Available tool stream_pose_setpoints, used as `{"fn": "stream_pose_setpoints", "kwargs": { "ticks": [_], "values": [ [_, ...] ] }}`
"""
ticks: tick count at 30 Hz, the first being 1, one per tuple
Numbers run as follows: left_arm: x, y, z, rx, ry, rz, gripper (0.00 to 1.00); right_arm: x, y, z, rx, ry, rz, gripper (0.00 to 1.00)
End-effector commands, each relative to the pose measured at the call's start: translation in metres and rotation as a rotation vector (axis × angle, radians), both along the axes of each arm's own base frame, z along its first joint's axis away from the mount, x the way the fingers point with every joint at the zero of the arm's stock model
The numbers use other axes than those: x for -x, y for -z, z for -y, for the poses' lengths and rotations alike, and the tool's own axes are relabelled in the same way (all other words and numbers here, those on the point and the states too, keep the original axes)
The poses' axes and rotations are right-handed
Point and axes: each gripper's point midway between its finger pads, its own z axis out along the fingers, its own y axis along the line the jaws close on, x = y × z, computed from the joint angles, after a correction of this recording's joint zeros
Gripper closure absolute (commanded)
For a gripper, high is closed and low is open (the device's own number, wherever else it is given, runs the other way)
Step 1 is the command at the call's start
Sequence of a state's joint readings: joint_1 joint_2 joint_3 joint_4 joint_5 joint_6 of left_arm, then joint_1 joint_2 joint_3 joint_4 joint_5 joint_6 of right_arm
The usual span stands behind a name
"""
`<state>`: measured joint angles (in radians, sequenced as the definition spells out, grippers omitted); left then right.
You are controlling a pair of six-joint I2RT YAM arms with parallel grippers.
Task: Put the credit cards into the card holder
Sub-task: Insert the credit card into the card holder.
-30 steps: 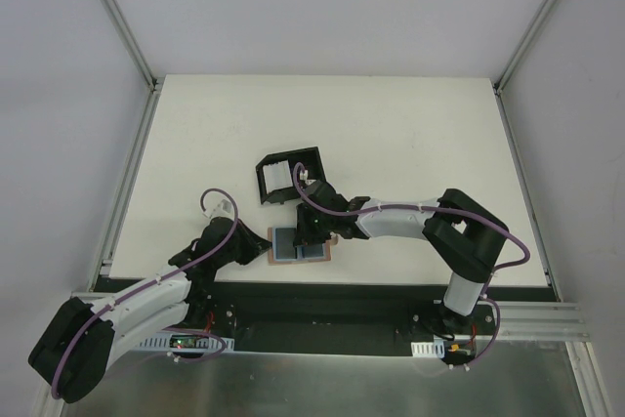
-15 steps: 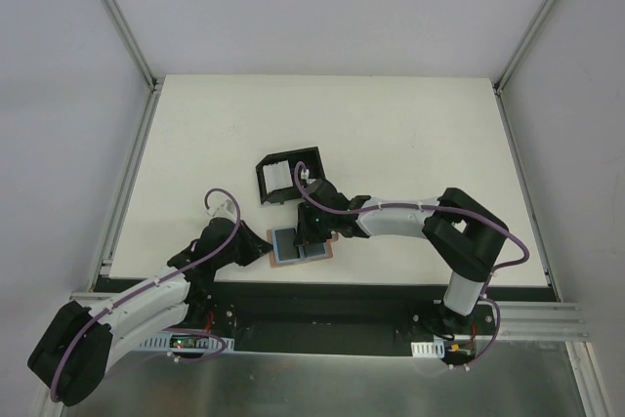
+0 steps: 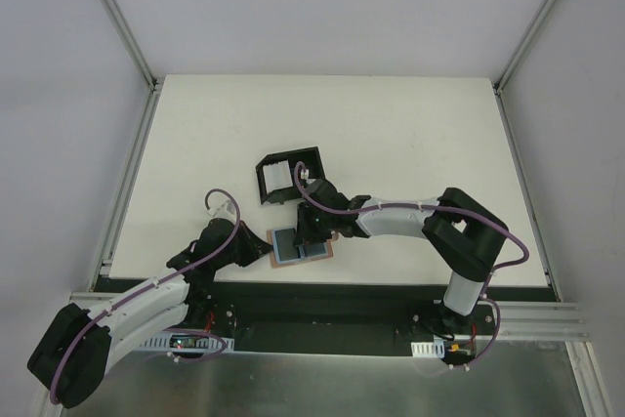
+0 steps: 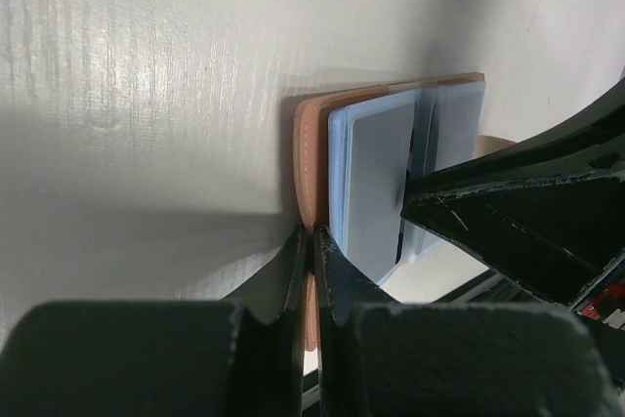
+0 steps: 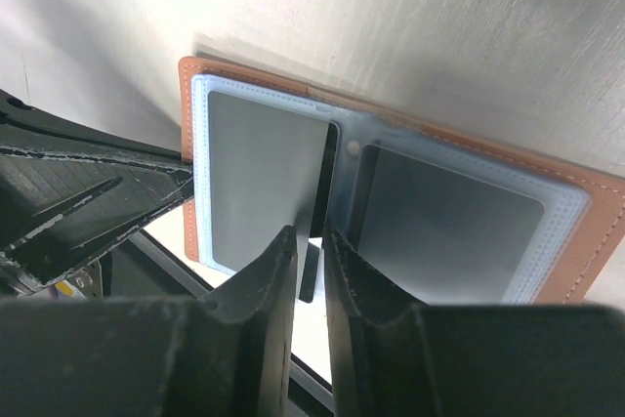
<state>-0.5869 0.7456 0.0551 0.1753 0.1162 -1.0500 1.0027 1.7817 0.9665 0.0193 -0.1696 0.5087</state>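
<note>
Currently the card holder (image 3: 301, 245) lies open on the worktop (image 3: 391, 134) near its front edge, with grey credit cards (image 5: 259, 178) in its clear pockets. The left gripper (image 4: 311, 233) has its jaws pressed together on the holder's tan left border. Over the centre fold, the right gripper (image 5: 309, 231) has its jaws nearly together, with nothing between them. A black box (image 3: 288, 175) sits just behind.

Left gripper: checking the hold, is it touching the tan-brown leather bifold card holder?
Touching. The left wrist view shows the left gripper shut on the card holder, pinching its near edge.
</note>
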Motion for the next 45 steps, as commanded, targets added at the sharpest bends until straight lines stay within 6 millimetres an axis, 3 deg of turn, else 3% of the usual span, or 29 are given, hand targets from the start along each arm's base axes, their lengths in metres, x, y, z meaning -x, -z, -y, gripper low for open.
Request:
{"fn": "stream_pose_setpoints", "kwargs": {
  "ticks": [1,12,20,31,45],
  "values": [
    [0.003,0.002,-0.001,-0.006,0.022,0.002,1.00,-0.010,-0.021,-0.008,-0.040,-0.018,0.055,0.78],
    [-0.002,-0.003,-0.001,-0.004,0.004,0.014,1.00,-0.014,-0.055,-0.011,-0.073,-0.064,0.140,0.67],
    [-0.003,-0.005,0.000,0.000,0.005,0.018,1.00,-0.009,-0.060,-0.011,0.012,-0.080,0.208,0.61],
    [-0.003,-0.014,0.005,0.032,0.020,0.032,1.00,-0.001,-0.053,-0.023,0.144,-0.083,0.266,0.56],
    [-0.004,-0.028,0.011,0.073,0.036,0.059,1.00,0.005,-0.035,-0.036,0.211,-0.119,0.208,0.53]
  ]
}}
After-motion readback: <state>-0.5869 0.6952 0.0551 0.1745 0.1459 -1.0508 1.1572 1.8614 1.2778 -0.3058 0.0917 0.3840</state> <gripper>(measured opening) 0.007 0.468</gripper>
